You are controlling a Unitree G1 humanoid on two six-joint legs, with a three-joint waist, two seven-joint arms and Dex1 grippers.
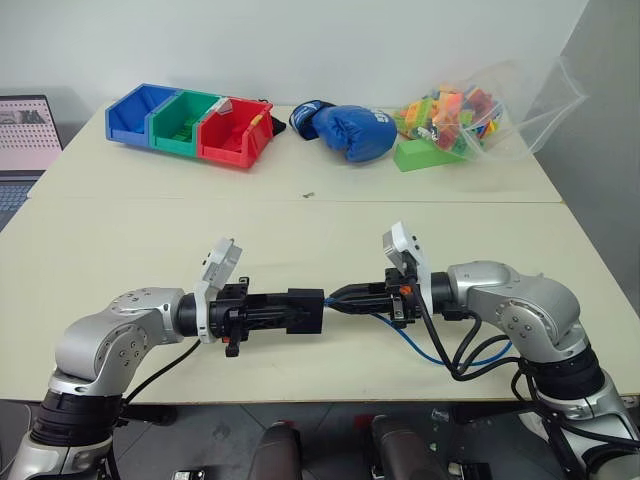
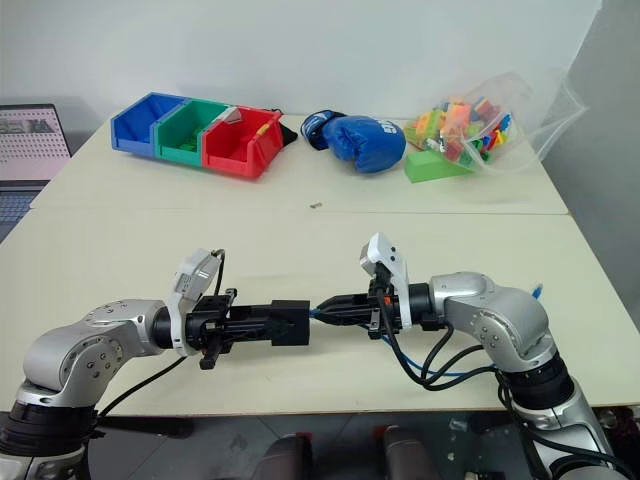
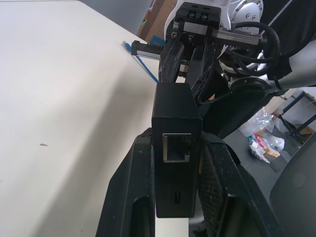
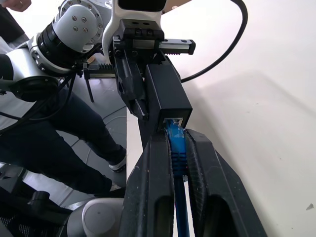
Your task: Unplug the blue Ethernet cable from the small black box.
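We can see the plug of the blue Ethernet cable (image 4: 176,148); it sits inside the port of the small black box (image 4: 167,96), squeezed between black fingers (image 4: 150,192). At the far left of the frame a laptop (image 1: 24,140) is cut off by the edge. We cannot make out the tiny speck (image 1: 311,195) on the table (image 1: 300,225)

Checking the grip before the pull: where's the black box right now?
The box is held over the table, shut in the left hand. The right hand is clamped on the blue cable at its port.
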